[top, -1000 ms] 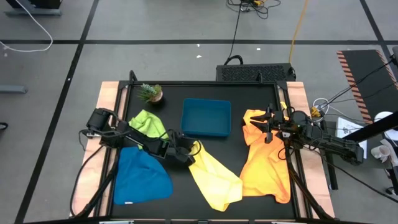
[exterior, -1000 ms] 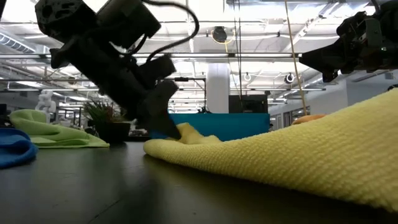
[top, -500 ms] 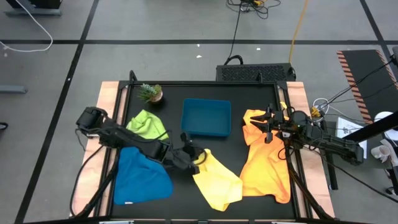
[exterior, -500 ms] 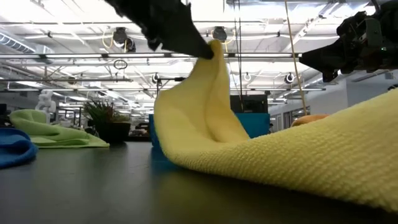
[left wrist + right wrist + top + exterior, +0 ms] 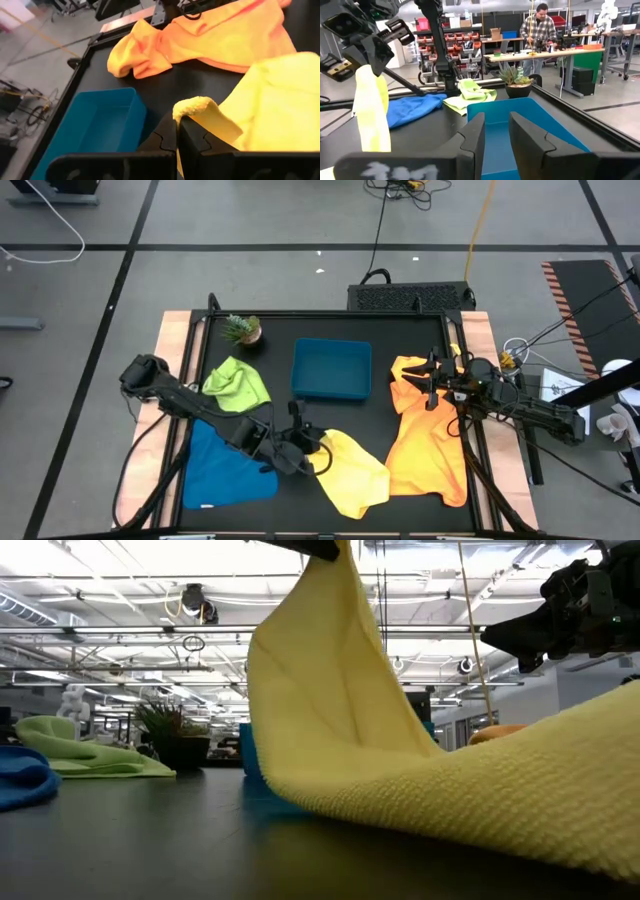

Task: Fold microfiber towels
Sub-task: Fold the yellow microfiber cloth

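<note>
My left gripper (image 5: 303,451) is shut on the yellow towel (image 5: 352,472) and holds one corner up in the air. The rest of the towel lies on the black table, and in the low view (image 5: 330,700) it rises like a sheet. The blue towel (image 5: 226,468) lies crumpled at the near left, and the lime green towel (image 5: 238,383) behind it. The orange towels (image 5: 428,435) lie at the right. My right gripper (image 5: 432,383) hovers open above the orange towels' far end, touching nothing. My left gripper pinches the yellow towel's corner (image 5: 193,105) between its two shut fingers (image 5: 196,137). A small rolled bit of the corner sticks out past the fingertips. The corner is lifted well clear of the table. The cloth hangs down from it and its other end lies on the table (image 5: 520,790).
A teal tray (image 5: 332,369) stands at the table's far middle, and a small potted plant (image 5: 243,330) at the far left. A person (image 5: 535,27) stands at a workbench beyond the table. Bare black tabletop shows between the blue towel and the yellow towel.
My left gripper has risen from the table with the yellow towel's far-left corner and gone toward the near edge. That corner is lifted high and the cloth below it is drawn up into a sheet. The towel's near part has stayed on the table.
</note>
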{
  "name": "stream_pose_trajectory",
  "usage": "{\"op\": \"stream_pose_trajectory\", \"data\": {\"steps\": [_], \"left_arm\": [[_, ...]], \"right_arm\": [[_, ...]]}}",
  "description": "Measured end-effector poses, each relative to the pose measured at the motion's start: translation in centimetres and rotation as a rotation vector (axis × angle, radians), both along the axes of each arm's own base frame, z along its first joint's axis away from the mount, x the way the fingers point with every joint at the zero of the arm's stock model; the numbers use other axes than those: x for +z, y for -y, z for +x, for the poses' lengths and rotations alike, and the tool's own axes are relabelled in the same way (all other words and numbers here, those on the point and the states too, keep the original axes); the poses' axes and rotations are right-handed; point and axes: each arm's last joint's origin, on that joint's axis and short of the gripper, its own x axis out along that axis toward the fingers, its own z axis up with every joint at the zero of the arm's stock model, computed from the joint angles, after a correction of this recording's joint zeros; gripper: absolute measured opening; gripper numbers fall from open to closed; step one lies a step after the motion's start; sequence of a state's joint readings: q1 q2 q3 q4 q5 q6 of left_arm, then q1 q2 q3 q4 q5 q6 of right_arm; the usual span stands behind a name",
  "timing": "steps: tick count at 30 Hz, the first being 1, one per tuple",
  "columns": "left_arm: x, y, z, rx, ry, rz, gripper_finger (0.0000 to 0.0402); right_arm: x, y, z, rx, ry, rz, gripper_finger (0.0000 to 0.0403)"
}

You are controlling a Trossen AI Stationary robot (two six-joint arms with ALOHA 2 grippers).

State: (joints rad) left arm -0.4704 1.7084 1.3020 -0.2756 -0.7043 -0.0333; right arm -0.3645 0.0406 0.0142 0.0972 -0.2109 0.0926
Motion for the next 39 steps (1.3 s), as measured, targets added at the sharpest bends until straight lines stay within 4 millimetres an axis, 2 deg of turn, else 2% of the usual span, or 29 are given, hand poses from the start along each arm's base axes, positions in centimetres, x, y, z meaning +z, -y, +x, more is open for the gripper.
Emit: {"op": "stream_pose_trajectory", "data": {"steps": [6,12,16,19,22,27,33,39], "left_arm": [[0.4,0.4,-0.4,-0.04,-0.012,0.091,0.0002],[3.8,-0.6,-1.7,-0.028,0.077,0.13,0.0003],[6.2,-1.4,-2.9,-0.004,0.137,0.145,0.0002],[7.7,-2.2,-3.6,0.003,0.177,0.154,0.0003],[9.0,-3.0,-3.9,0.015,0.23,0.177,0.0002],[10.7,-4.1,-4.2,0.063,0.317,0.164,0.0004],[9.6,-5.2,-3.1,0.108,0.278,0.159,0.0006],[9.1,-5.9,-2.7,0.138,0.266,0.14,0.0004]], "right_arm": [[0.0,0.0,0.0,0.0,-0.003,0.001,0.0077],[0.4,0.0,0.0,-0.001,0.037,-0.014,0.0077],[1.6,-0.1,-0.2,0.012,0.169,-0.001,0.0077],[3.1,-0.3,-0.5,0.078,0.328,0.073,0.0077],[4.1,-0.7,-0.8,0.183,0.425,0.064,0.0077],[3.6,-1.2,0.2,0.251,0.347,0.081,0.0077],[1.9,-2.5,2.5,0.238,0.155,0.033,0.0077],[1.9,-4.5,5.2,0.193,-0.01,-0.056,0.0077]]}}
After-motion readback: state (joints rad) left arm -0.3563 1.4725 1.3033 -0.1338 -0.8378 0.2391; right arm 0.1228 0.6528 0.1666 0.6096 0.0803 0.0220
